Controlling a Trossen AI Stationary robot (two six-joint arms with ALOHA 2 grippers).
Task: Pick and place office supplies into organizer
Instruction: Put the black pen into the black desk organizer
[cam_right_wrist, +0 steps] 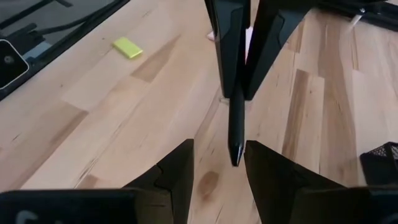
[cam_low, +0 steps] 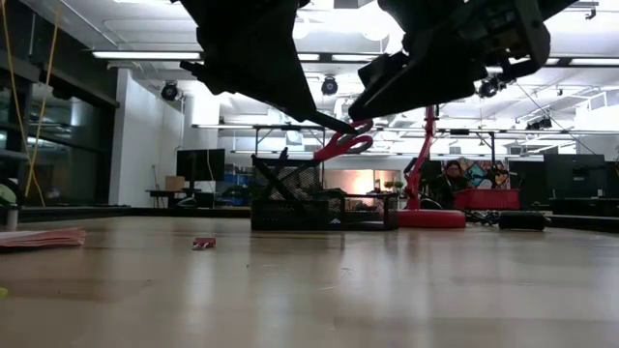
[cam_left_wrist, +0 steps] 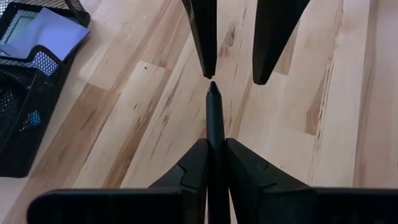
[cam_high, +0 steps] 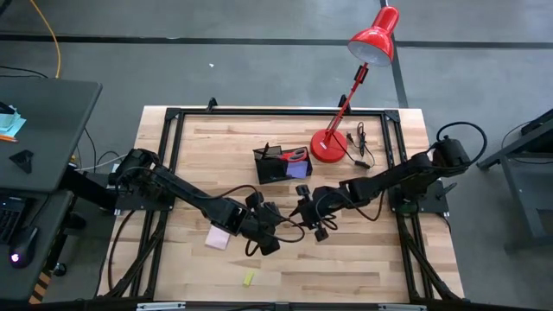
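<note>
The two arms meet above the middle of the table, raised clear of the wood. The left gripper is pinched tight on a black pen, which sticks out forward from between its fingers. The pen's tip points at the right gripper, whose fingers stand spread a little apart just in front of the tip; the tip sits very near one finger, and I cannot tell whether they touch. From the right wrist view the same pen reaches down from the left gripper toward the gap between the right arm's own parted fingers, which do not close on it.

The organizer, a black mesh box, stands farther back on the table, just beside the lamp and its round base. It holds red-handled scissors and a purple pad. In the low view the scissors poke up above the organizer.

A pink pad lies on the wood near the left arm's forearm. A small yellow piece lies nearer the front edge, well apart from the organizer
</note>
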